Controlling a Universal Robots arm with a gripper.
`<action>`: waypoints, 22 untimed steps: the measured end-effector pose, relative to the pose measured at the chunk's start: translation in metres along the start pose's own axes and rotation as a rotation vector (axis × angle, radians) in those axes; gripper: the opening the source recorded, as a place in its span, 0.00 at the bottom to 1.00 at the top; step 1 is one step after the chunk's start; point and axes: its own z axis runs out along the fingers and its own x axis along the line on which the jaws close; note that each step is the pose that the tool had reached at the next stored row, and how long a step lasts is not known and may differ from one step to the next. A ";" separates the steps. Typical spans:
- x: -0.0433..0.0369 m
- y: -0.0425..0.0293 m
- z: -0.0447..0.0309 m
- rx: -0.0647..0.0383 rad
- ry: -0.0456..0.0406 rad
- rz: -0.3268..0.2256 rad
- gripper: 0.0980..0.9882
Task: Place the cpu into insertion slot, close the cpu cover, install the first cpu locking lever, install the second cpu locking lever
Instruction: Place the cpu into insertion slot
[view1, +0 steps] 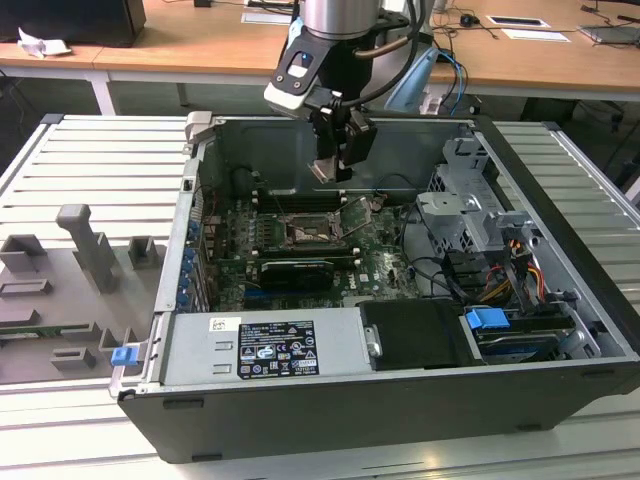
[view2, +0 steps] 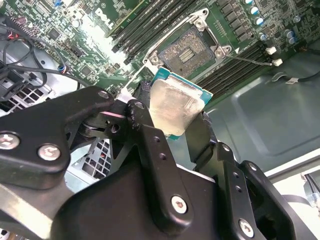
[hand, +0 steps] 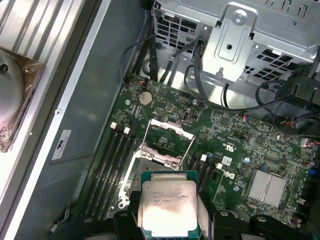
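black fingers (view2: 150, 145) are clenched on the cpu (view2: 177, 107), one on each of two opposite edges, with its silver face turned up toward the second wrist view. in the first wrist view the cpu (hand: 168, 207) sits square between the fingers, green edge showing round the metal lid. the gripper (view1: 335, 172) hangs inside the open case (view1: 400, 410), chip in the air and well apart from the board (view1: 385, 265).

below the fingertips and a touch toward the exterior view's left lies the slot (view1: 305, 232), dark, uncovered, metal rim round it. in the second wrist view the slot (view2: 189, 50) is just beyond the chip's far edge, not touching it. the cover (view1: 357, 213) is tipped up and open, on the slot's side toward the exterior view's right. its frame shows as a raised silver square past the chip in the first wrist view, cover (hand: 167, 137) clear of the fingers.

further out, long memory slots (hand: 117, 165) run along both sides of the socket. beyond them a grey drive cage (view1: 470, 210) stands toward the exterior view's right, and a labelled power supply (view1: 270, 345) lies at the case's near wall.
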 end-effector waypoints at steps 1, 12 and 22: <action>0.0000 0.0000 0.0003 0.000 0.0000 0.000 0.48; -0.0002 -0.0006 0.0072 0.000 0.0000 0.000 0.48; -0.0003 -0.0014 0.0166 0.000 0.0001 0.001 0.48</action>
